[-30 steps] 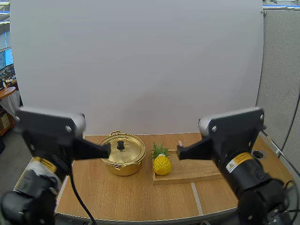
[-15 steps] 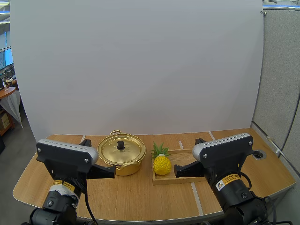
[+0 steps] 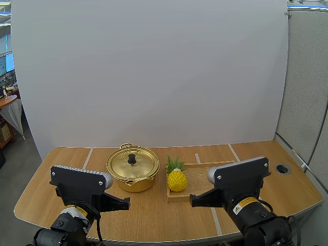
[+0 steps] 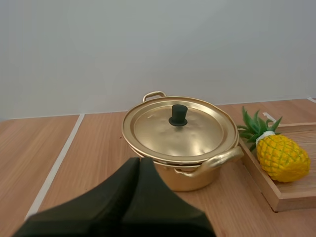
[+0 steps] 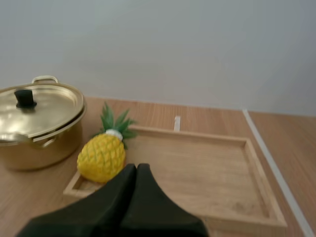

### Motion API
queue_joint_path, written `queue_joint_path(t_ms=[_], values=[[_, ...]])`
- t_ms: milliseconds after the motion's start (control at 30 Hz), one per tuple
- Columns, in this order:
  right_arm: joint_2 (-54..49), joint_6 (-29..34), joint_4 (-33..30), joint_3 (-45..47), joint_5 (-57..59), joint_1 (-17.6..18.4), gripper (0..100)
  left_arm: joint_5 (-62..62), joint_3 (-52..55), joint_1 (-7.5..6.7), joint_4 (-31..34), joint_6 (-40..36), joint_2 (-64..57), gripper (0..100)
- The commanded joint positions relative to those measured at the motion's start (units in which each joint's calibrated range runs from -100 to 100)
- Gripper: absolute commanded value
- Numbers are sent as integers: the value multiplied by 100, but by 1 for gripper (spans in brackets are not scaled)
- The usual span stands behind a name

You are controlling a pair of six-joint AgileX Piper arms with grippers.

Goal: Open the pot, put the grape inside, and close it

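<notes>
Both arms have sunk lower and drawn back toward the worktop's near edge since a second ago; nothing else has shifted.

On the near side of the pot, well short of it, the left pincer has its fingers pressed together into one dark wedge and grips nothing. The right pincer, off to the pot's right, is closed and empty too. The golden pot has its lid on, black knob upright. Just right of the pot lies a toy pineapple, not a grape, on the end of the wooden tray nearest the pot.
</notes>
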Motion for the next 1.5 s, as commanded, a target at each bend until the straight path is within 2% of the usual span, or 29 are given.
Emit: queue_joint_path(t_ms=[0, 800, 1100, 1467], values=[[-37, 35, -41, 0, 781, -27, 0, 49, 8, 36, 22, -137, -22, 0], [-37, 35, -41, 0, 781, -102, 0, -79, 8, 50, 22, -137, -22, 0], [-37, 35, -41, 0, 751, -407, 0, -79, 8, 94, 22, -137, -22, 0], [-37, 35, -41, 0, 751, -419, 0, -79, 8, 94, 22, -137, -22, 0]])
